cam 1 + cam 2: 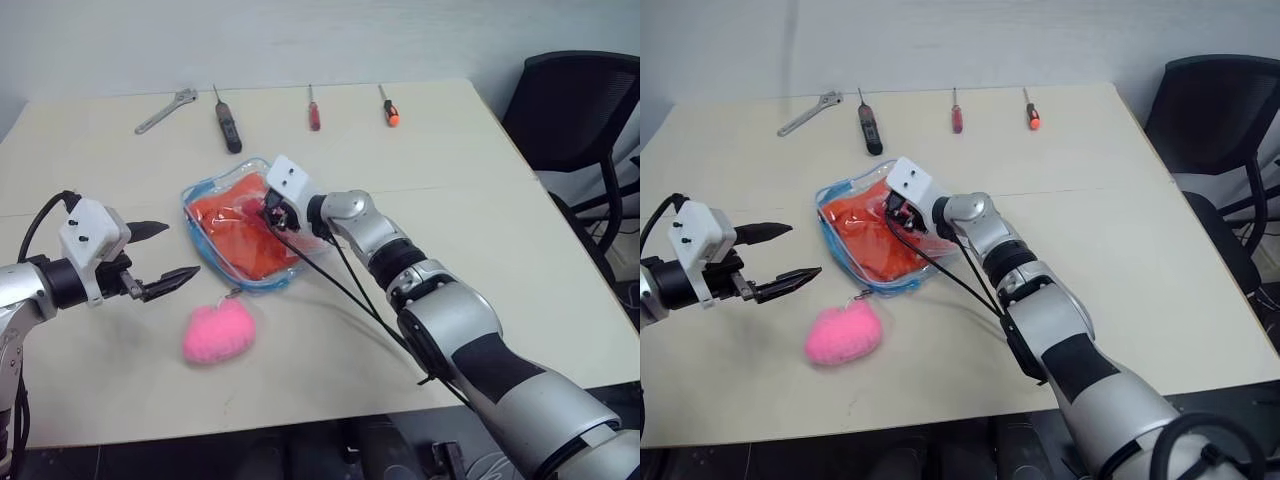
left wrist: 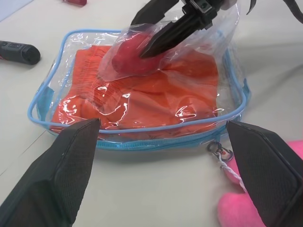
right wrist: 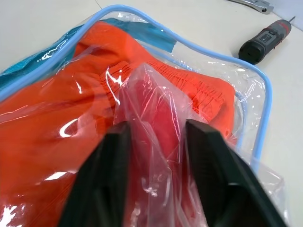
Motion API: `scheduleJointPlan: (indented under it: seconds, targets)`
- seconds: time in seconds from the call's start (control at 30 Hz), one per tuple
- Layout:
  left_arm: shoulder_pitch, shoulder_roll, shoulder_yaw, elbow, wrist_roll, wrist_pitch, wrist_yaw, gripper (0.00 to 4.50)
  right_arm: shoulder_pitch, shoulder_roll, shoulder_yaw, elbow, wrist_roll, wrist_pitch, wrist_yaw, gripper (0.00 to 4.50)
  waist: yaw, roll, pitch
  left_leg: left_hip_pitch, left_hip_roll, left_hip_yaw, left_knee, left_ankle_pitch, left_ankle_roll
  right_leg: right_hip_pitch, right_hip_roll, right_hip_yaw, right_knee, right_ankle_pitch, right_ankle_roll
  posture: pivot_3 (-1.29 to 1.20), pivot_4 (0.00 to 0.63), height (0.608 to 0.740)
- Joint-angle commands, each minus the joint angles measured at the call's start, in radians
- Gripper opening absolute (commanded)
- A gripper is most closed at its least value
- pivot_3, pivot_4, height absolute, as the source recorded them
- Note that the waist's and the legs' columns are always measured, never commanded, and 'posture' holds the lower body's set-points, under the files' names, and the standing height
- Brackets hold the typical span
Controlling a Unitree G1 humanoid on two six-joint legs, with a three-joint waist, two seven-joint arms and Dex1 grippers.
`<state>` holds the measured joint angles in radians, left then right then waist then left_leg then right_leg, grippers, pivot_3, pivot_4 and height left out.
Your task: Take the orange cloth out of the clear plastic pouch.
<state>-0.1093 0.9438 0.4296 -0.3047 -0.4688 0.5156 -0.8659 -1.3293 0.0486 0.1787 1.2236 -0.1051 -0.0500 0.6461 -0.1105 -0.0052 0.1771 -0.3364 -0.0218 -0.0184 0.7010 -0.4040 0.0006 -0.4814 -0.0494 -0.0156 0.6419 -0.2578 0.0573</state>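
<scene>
The bench (image 1: 480, 220) carries everything, and the largest thing on it is the clear plastic pouch (image 1: 200, 215), lying flat directly under the right pincer (image 2: 149, 47) and ahead of the left pincer (image 1: 165, 258). Its film looks thin, glossy and probably slippery, with only the light blue trim giving it any stiffness. It will likely slide or lift with a pull unless it is pinned at the trimmed edge.

The orange cloth (image 1: 235, 250) lies inside the pouch and nearly fills it, below and just beyond the right pincer's tips. It is soft, light and creased, with a gathered seam showing in the right wrist view. It should bunch and drag rather than come out as one sheet, so a raised fold or the seam near the pouch mouth looks like the best place to pinch.

On top sits a thin film bag (image 2: 199, 42) holding a red item (image 2: 130, 54). The right pincer has narrowed round this bag, its two black fingers on either side of the crinkled film and pressing it. This appears to be a hold on the film bag and not on the cloth.

The left pincer hovers just short of the pouch's near zipper edge, its fingers spread wide and touching nothing. A pink fluffy heart (image 1: 218, 332) lies below and beside it, tied to the zipper pull.
</scene>
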Motion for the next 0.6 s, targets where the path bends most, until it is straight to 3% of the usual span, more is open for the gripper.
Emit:
scheduleJointPlan:
  seconds: [0.03,0.1,0.47,0.6]
  targets:
    - [-0.025,-0.001,0.01,-0.008,-0.011,-0.013,0.005,4.5,-0.01,-0.001,-0.011,-0.009,-0.002,-0.008,0.016,0.56,0.0,0.0,0.0,0.0,0.0,0.0,0.0,0.0,0.0,0.0,0.0,0.0,0.0,0.0,0.0,0.0,0.15,0.74]
    - [-0.041,-0.006,-0.006,-0.005,-0.014,-0.011,0.004,4.5,-0.009,-0.011,-0.009,-0.023,-0.005,-0.011,0.029,0.03,0.001,0.0,0.0,0.0,0.0,0.0,0.0,0.0,0.0,0.0,0.0,0.0,0.0,0.0,0.0,0.0,0.15,0.74]
    - [-0.155,-0.043,-0.115,0.053,-0.006,-0.028,-0.013,4.5,-0.004,-0.11,-0.028,-0.242,0.039,0.074,0.184,0.03,0.001,0.0,0.0,0.0,0.0,0.0,0.0,0.0,0.0,0.0,0.0,0.0,0.0,0.0,0.0,0.0,0.15,0.74]
    - [-0.218,-0.082,-0.156,0.026,-0.054,0.017,-0.01,4.5,-0.005,-0.239,-0.062,-0.398,0.062,0.138,0.239,0.03,0.011,0.0,0.0,-0.001,0.0,0.0,0.001,0.0,0.0,0.0,0.0,0.0,0.0,0.0,0.0,0.0,0.15,0.74]
